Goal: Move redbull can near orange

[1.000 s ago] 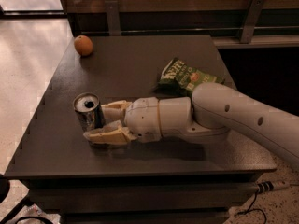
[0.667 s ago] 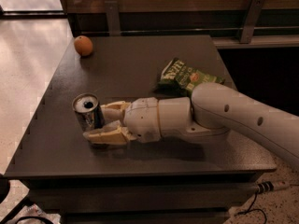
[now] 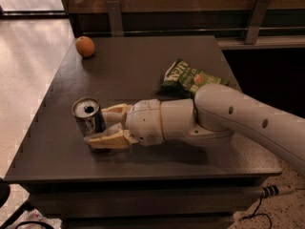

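Lying low across the dark bench [image 3: 143, 61] in the camera view, the white arm [image 3: 248, 118] comes in from the right and ends at the redbull can [image 3: 88, 116]. The can stands upright near the front-left part of the bench, silver top and tab hole facing up. The orange [image 3: 85, 46] sits well apart from it, at the far-left corner, close to the edge. A crinkled green chip bag [image 3: 188, 78] lies just behind the arm's wrist.

The grip looks low on a tall, slim can, so a quick sweep toward the fruit could tip it or let it slip out. The orange would probably roll off the nearby edge if the can or the arm bumps it. The wrist could also drag the bag along.

The claw [image 3: 96, 127] is spread only as wide as the can. One cream finger [image 3: 116, 112] rests against the can's far right side and the other lies along its near base, apparently pinching it.
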{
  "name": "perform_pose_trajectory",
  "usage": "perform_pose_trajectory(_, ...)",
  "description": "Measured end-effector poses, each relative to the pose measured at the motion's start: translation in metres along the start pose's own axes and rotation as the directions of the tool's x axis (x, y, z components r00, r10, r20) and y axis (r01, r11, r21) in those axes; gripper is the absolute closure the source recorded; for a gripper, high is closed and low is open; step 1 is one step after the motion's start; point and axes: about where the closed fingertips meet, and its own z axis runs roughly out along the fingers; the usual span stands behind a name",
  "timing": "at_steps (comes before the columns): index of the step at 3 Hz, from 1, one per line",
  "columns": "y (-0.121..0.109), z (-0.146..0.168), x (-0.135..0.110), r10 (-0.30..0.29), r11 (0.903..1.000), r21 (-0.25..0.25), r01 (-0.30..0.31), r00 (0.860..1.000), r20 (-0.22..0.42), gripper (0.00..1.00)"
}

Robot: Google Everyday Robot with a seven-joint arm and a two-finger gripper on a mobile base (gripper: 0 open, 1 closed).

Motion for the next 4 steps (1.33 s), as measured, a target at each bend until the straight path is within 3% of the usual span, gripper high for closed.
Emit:
perform_pose_trajectory(1,-0.017,-0.010,-0.014,0.021,0.9996,0.018,-0.021,1.000,-0.019,1.00)
perform_pose_trajectory(2,-0.060,-0.031,-0.049,0.043,0.9967,0.072,-0.038,0.997,-0.059,1.00)
perform_pose_trajectory(3,-0.113,-0.050,-0.081,0.058,0.9870,0.154,-0.046,0.995,-0.075,1.00)
perform_pose_trajectory(4,-0.161,-0.063,-0.100,0.065,0.9710,0.234,-0.046,0.995,-0.072,1.00)
